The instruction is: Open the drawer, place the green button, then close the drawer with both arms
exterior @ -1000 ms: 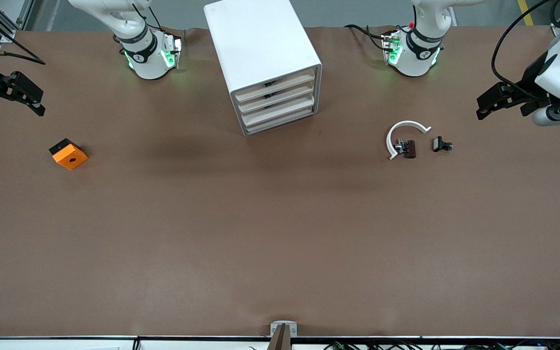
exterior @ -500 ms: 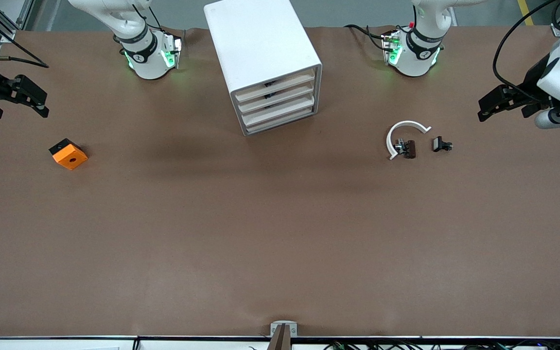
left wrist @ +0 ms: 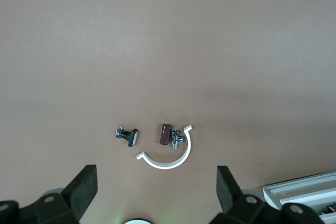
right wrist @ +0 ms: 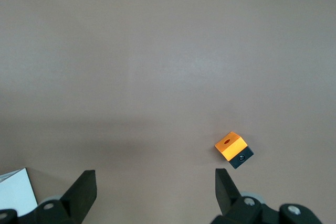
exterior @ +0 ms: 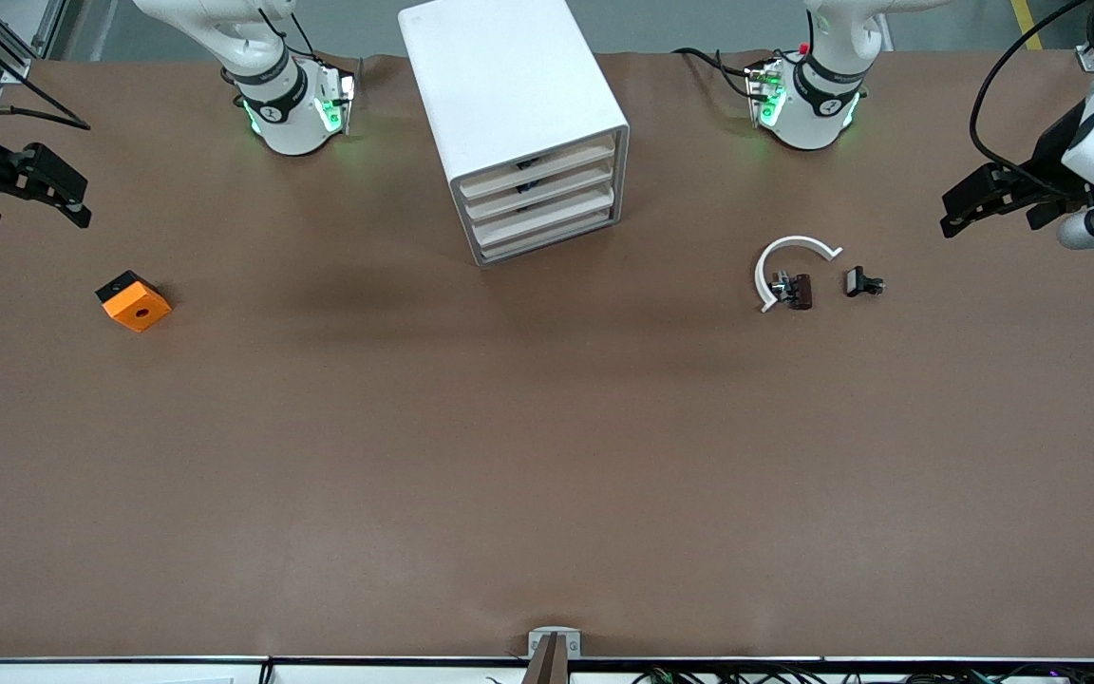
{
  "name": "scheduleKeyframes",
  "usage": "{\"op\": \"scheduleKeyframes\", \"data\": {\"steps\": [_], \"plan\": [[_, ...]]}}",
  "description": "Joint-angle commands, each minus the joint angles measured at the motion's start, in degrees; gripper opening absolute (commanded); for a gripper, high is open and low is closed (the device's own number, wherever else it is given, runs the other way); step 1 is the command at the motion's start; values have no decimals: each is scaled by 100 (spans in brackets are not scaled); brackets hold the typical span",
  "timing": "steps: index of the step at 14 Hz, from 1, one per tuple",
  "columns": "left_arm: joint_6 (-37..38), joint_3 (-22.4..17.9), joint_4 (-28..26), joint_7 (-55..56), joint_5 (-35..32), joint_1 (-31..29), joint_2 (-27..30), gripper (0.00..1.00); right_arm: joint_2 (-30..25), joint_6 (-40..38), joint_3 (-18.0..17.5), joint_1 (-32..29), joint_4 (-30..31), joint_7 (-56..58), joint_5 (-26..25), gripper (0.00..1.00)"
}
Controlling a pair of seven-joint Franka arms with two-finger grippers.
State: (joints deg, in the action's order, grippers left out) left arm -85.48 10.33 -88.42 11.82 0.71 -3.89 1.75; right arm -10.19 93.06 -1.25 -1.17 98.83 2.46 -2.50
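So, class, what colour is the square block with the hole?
Orange, on a black base; the block shows best in the right wrist view.

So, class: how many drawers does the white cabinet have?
3, stacked in the cabinet: top, middle, lowest drawer. All look shut.

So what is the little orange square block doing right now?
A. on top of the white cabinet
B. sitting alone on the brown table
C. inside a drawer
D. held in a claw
B: the orange square block lies by itself on the brown table, and the right claw hangs open and empty.
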Motion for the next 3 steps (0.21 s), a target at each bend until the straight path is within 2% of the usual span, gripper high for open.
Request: {"op": "scheduleKeyframes", "data": {"steps": [1, 3], "plan": [[66, 31, 193, -92, -272, -50, -96, 100, 61, -103, -77, -147, -144, 52, 118, 100], [66, 31, 193, -137, -361, -50, -96, 100, 69, -95, -77, -147, -153, 44, 127, 100]]}}
